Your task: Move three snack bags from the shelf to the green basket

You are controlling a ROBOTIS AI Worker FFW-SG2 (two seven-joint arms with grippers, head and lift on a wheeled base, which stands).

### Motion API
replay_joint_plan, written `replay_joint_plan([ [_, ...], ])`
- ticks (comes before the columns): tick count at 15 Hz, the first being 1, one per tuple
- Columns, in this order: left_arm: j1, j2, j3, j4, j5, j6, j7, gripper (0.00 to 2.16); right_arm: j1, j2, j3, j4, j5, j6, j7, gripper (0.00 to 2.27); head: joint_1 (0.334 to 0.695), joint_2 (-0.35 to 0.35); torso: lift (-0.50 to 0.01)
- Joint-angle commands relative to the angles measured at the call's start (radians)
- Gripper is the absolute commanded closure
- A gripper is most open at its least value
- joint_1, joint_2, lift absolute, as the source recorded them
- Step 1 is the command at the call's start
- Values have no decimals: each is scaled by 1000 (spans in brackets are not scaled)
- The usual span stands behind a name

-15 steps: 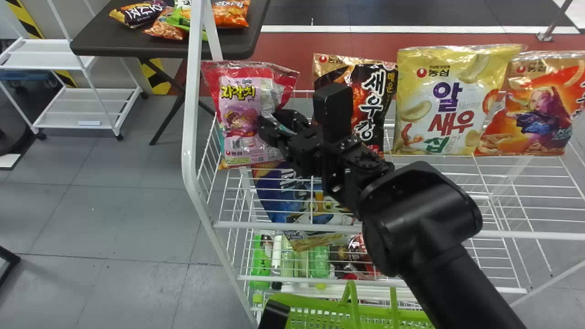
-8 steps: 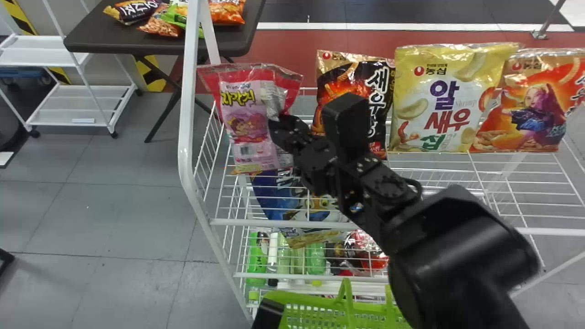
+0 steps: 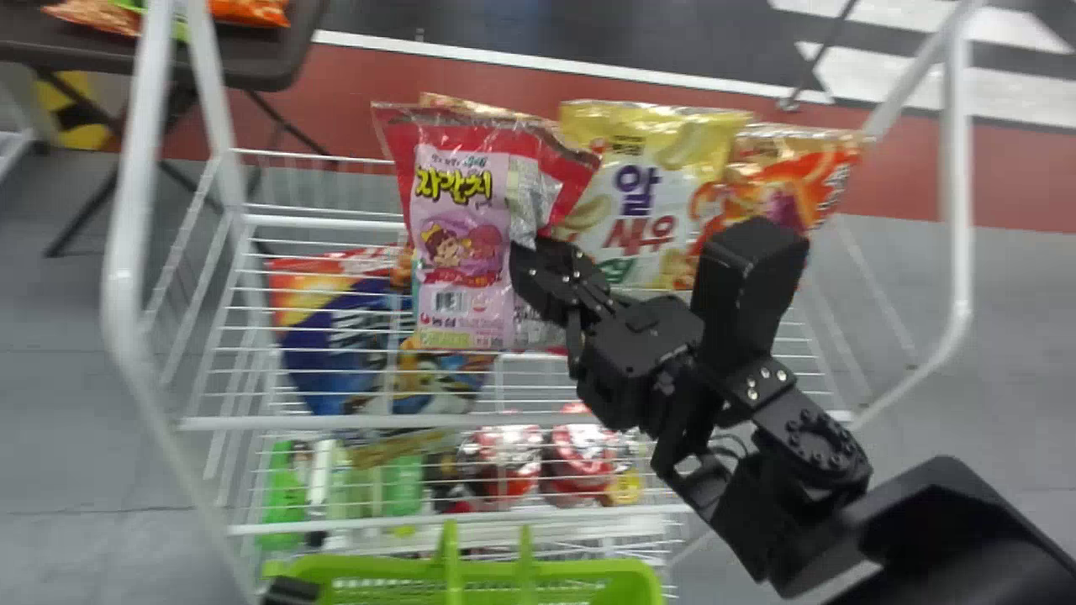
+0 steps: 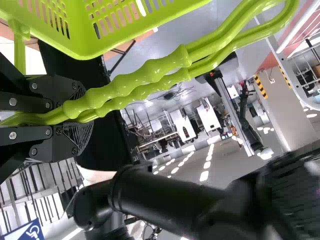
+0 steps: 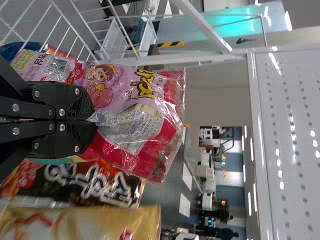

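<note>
My right gripper [image 3: 531, 252] is shut on the side of the pink-and-red snack bag [image 3: 462, 231], held upright above the wire shelf [image 3: 294, 420]. In the right wrist view, the same gripper [image 5: 94, 120] pinches crumpled film of the pink bag [image 5: 145, 125]. Behind it are the black snack bag [image 5: 90, 185], mostly hidden in the head view, the yellow bag [image 3: 630, 202] and the orange bag [image 3: 782, 181]. At the bottom edge is my left gripper [image 3: 290, 591], beside the green basket [image 3: 387, 567]. In the left wrist view, the left gripper [image 4: 62, 114] grips the basket's handles [image 4: 145, 75].
A blue snack bag [image 3: 353, 344] lies below the upper wire rack, with bottles [image 3: 286, 496] and red packs [image 3: 580, 462] lower down. White posts [image 3: 126, 286] frame the rack's left side. A dark table [image 3: 244, 63] with more bags stands behind on the left.
The head view has swung to the right, so the rack appears farther left. The pink bag, still in my right gripper, has shifted right relative to the rack and now covers most of the black bag.
</note>
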Motion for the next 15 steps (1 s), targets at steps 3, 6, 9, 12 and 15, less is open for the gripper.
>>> replay_joint_plan([
  [3, 9, -6, 1, 5, -2, -32, 7, 1666, 111, -42, -165, -158, -89, 266, 29, 2240, 695, -350, -47],
  [6, 11, -14, 3, 8, -10, -48, 12, 1639, 143, -42, -258, -248, -89, 546, 62, 2240, 695, -350, -47],
  [9, 18, -17, 3, 9, -51, -97, 50, 1639, 143, -29, -313, -296, -80, 797, 136, 2240, 695, -350, -47],
  [12, 20, -28, 3, 14, -51, -109, 49, 1639, 143, 1, -336, -303, -75, 900, 242, 2240, 695, -350, -47],
  [15, 17, -41, 0, 14, -50, -109, 49, 1639, 153, 64, -285, -245, -74, 900, 340, 2240, 695, -350, -47],
])
